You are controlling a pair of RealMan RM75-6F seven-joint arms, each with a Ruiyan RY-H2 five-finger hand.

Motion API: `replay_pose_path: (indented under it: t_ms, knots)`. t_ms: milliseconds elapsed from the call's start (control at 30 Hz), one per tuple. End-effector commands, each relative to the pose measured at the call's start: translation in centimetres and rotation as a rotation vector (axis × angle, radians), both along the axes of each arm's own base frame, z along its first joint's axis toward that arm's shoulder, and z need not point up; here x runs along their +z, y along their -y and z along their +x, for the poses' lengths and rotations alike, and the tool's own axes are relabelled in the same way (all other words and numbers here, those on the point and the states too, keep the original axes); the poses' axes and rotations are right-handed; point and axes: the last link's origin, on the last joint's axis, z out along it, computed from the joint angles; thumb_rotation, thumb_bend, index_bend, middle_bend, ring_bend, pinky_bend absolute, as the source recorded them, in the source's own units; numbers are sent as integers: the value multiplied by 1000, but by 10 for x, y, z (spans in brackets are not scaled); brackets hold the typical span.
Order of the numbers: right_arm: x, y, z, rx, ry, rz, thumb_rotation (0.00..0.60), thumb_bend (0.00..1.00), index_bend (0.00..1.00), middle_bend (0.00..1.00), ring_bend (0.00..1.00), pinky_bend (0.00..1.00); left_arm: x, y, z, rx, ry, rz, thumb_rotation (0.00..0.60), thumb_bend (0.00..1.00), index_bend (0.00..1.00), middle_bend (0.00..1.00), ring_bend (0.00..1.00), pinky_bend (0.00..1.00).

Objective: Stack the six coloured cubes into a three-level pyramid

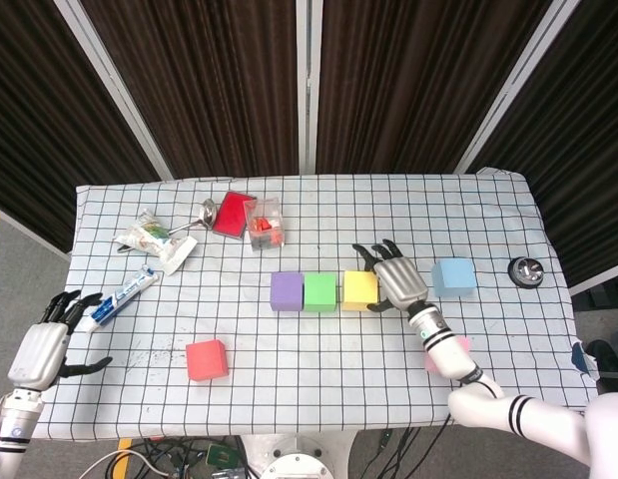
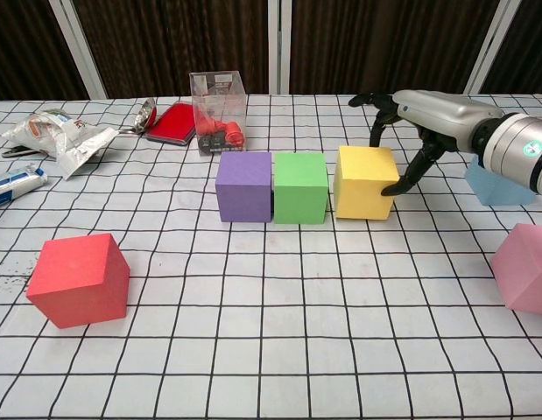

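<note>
Behind the right hand (image 2: 409, 131), fingers spread beside the yellow cube (image 2: 365, 182), a half-hidden blue cube (image 2: 494, 187).

Head cam: high, looks steeply down over whole bench (image 1: 318, 399). Chest cam: low, close, faces 12 o'clock; both share probably mid-bench.
</note>
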Motion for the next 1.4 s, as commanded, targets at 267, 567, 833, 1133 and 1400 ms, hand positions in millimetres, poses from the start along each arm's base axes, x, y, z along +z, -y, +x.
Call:
replay_pose_path:
  t_ms: [267, 567, 833, 1133, 1400]
  knots:
    - [-6, 0, 7, 13, -12, 8, 600, 77, 0, 541, 112, 0, 0, -1, -2, -4, 9, -4, 600, 0, 136, 216, 58, 53]
    - [-7, 1, 12, 15, -16, 6, 600, 78, 0, 540, 112, 0, 1, -1, -1, -5, 11, -4, 600, 0, 139, 216, 58, 53]
    - [-11, 0, 11, 6, -23, 12, 600, 77, 0, 539, 112, 0, 1, -1, -1, -2, 10, -12, 600, 0, 139, 216, 58, 53]
    - [-14, 0, 14, 4, -19, 15, 600, 78, 0, 540, 111, 0, 0, -1, -2, 2, 8, -18, 600, 0, 140, 216, 58, 53]
    - [-17, 1, 13, -8, -27, 17, 600, 78, 0, 539, 111, 0, 1, -1, -3, 5, 12, -15, 600, 0, 141, 216, 59, 53]
